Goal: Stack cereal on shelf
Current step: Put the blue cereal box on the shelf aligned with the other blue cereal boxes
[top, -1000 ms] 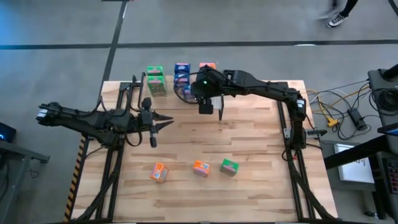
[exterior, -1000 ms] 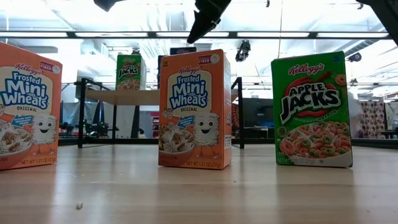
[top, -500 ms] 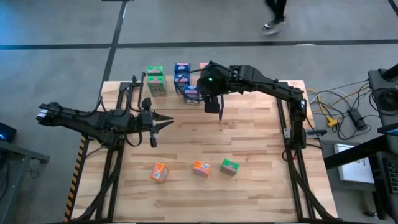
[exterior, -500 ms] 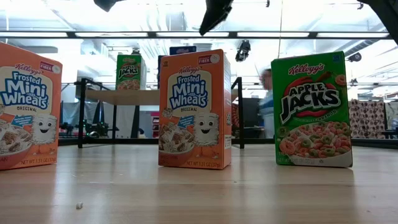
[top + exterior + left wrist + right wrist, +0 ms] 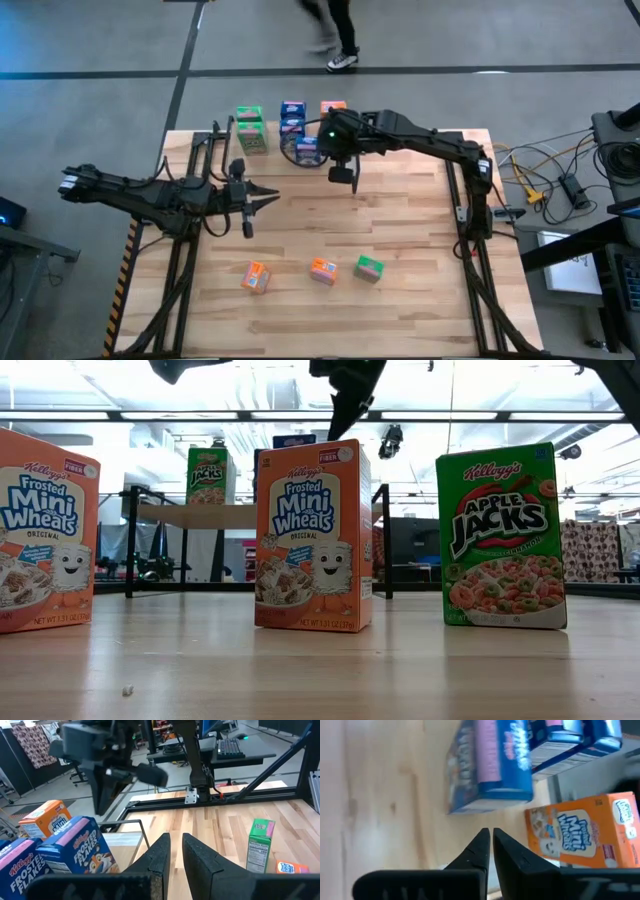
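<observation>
The shelf (image 5: 200,515) stands at the table's far side. It carries two green cereal boxes (image 5: 250,128), blue boxes (image 5: 293,115) (image 5: 306,150) and an orange one (image 5: 333,107). Two orange boxes (image 5: 257,277) (image 5: 322,270) and a green box (image 5: 368,268) stand upright on the table near its front edge. My right gripper (image 5: 352,180) hangs shut and empty just right of the blue boxes (image 5: 490,765). My left gripper (image 5: 272,195) waits shut over the table's left middle, holding nothing.
Black frame rails run along the table's left (image 5: 180,260) and right (image 5: 470,250) sides. There is bare wood (image 5: 360,225) between the shelf and the three near boxes. Cables and equipment (image 5: 560,185) lie off the table's right edge. A person (image 5: 335,30) walks on the floor beyond the table.
My right gripper has shut on nothing and shifted slightly toward the table's right, away from the blue boxes. The person beyond the table has walked from right to left.
</observation>
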`<state>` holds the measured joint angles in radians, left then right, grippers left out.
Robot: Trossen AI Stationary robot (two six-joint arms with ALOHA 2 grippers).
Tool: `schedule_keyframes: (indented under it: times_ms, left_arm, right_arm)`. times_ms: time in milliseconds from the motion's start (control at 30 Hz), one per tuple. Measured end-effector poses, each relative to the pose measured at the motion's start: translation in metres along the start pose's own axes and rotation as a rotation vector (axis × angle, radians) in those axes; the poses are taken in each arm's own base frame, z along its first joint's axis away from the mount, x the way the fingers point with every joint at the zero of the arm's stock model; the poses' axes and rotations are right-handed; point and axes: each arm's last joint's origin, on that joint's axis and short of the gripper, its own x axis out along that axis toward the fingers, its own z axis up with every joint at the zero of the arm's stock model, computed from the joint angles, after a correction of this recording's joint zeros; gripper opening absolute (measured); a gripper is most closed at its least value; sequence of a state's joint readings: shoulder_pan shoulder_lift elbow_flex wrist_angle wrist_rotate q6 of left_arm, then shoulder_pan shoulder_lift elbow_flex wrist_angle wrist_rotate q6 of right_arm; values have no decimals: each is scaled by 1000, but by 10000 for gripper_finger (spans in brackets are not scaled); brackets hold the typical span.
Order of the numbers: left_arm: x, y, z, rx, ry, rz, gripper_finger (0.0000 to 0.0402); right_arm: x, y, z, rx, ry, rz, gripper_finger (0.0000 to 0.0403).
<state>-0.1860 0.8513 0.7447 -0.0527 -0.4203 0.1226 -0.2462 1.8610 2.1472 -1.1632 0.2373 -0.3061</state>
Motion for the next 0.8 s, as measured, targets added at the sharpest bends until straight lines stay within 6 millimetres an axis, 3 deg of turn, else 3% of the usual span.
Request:
schedule_keyframes:
  times_ms: [300,800]
  left_arm:
    - [0,0,0,13,-1,0,32]
    - [0,0,1,20,-13,2,32]
  right_arm:
    - [20,-3,-1,-2,-36,-21,12]
    - [24,-5,10,-10,-160,-55,12]
